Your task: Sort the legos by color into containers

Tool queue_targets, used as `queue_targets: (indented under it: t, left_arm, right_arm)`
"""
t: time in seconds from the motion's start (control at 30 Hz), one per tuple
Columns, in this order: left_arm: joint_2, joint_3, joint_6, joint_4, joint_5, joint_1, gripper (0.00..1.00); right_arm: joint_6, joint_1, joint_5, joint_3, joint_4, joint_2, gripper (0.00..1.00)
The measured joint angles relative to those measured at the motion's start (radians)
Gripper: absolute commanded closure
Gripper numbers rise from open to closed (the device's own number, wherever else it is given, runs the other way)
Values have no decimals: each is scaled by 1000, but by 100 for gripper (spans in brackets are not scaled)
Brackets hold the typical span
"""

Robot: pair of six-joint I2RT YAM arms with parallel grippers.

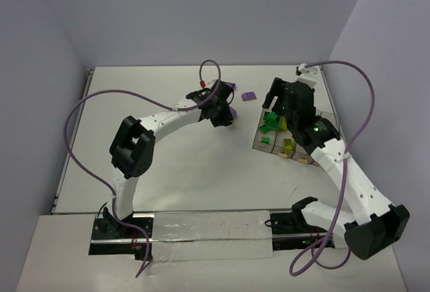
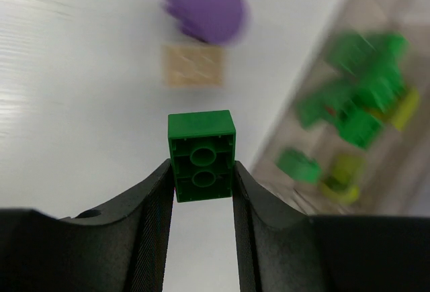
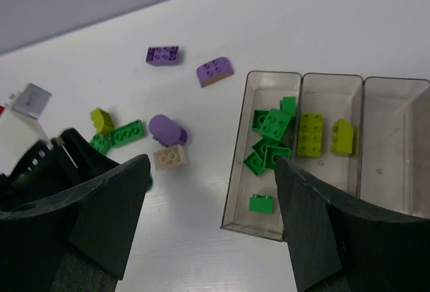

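Note:
My left gripper point(image 2: 201, 183) is shut on a dark green lego point(image 2: 201, 156), which hangs above the white table with its hollow underside toward the camera. Beyond it lie a tan lego point(image 2: 193, 64) and a blurred purple one point(image 2: 205, 3). From above, the left gripper point(image 1: 225, 114) is just left of the containers point(image 1: 259, 146). My right gripper point(image 3: 211, 171) is open over the far-left corner of the containers point(image 3: 235, 171) and holds nothing. The first bin holds several dark green legos point(image 3: 272, 124). Several yellow-green ones point(image 3: 311, 134) lie in the second.
Loose on the table left of the bins are a flat purple brick point(image 3: 163, 54), a curved purple brick point(image 3: 215, 70), a rounded purple piece point(image 3: 168, 130), a tan brick point(image 3: 170, 157), a green brick point(image 3: 127, 133) and a yellow-green piece point(image 3: 102, 119). Grey walls enclose the table.

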Motion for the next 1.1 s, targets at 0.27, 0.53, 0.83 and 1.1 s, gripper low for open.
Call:
queue_targets:
  t: [0.27,0.53,0.83,1.1]
  left_arm:
    - [92,229,69,138,183,-88,84]
    - [246,324,82,198,326,-112,75]
    - [309,341,89,187,373,-111,32]
    - [307,356,125,175,380,-111,28]
  right_arm:
    - [47,-57,52,-18,-15,-166,18]
    - [66,-61,47,-19,-43,-160,18]
    - [66,-63,38,-19,-59,-154,18]
    - [65,-63,32,-19,-64,-151,18]
